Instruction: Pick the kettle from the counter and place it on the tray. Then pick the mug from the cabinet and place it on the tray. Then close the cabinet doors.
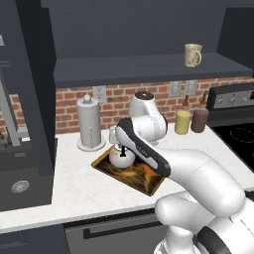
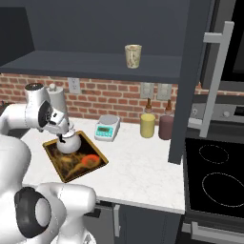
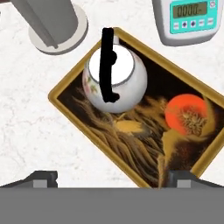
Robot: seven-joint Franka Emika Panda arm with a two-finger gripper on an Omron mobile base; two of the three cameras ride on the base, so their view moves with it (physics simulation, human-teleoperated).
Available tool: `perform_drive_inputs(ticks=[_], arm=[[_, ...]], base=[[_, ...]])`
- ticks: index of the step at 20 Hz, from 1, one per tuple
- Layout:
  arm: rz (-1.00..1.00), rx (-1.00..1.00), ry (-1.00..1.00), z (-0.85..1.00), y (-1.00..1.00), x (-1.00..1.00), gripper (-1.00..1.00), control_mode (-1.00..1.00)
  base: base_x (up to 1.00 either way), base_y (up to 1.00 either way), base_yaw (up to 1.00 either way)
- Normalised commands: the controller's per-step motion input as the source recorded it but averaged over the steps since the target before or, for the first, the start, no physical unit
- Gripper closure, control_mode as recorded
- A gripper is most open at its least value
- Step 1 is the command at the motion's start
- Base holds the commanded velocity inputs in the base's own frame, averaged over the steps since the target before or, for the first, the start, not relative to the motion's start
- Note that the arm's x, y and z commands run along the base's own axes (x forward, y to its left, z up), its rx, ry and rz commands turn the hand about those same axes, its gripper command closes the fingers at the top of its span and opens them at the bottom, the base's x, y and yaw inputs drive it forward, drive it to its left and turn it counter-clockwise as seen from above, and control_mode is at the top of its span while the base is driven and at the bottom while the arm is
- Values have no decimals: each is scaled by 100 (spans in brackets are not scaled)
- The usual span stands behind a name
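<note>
The white kettle point(image 3: 114, 78) with its thin black handle stands on the far left end of the golden-rimmed tray point(image 3: 144, 144), on the white counter point(image 1: 74, 188). My gripper point(image 3: 113, 179) hangs above the tray, open, its fingertips point(image 3: 43, 178) wide apart and off the kettle. From the sides, the hand hovers just over the kettle point(image 1: 121, 158) point(image 2: 68, 143). The cream mug point(image 1: 193, 54) point(image 2: 133, 56) stands on the shelf of the open dark cabinet point(image 1: 149, 67). One cabinet door point(image 2: 190, 71) with a silver bar handle juts out at the right; another point(image 1: 34, 99) is at the left.
A tall grey paper-towel cylinder point(image 1: 90, 124) stands just behind the tray's left end. The white-teal scale point(image 2: 106, 127) sits behind the tray's right end. A yellow jar point(image 1: 182, 122) and a maroon jar point(image 1: 200, 120) stand by the brick wall. The stove point(image 2: 219, 176) is at the right.
</note>
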Motion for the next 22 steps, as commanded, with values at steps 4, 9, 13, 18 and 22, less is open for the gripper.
perform_drive_inputs(ticks=[4, 9, 13, 18, 22], arm=[[-3, 0, -15, 72, -36, -62, -100, -100], [0, -4, -21, 61, -68, -43, -100, -100], [1, -8, -36, 53, -86, -19, -100, -100], [7, -11, -48, 56, -82, -2, -100, -100], [4, -7, -38, 73, -76, -3, -100, -100]], base=[[0, 0, 0], [0, 0, 0], [0, 0, 0], [0, 0, 0], [0, 0, 0]])
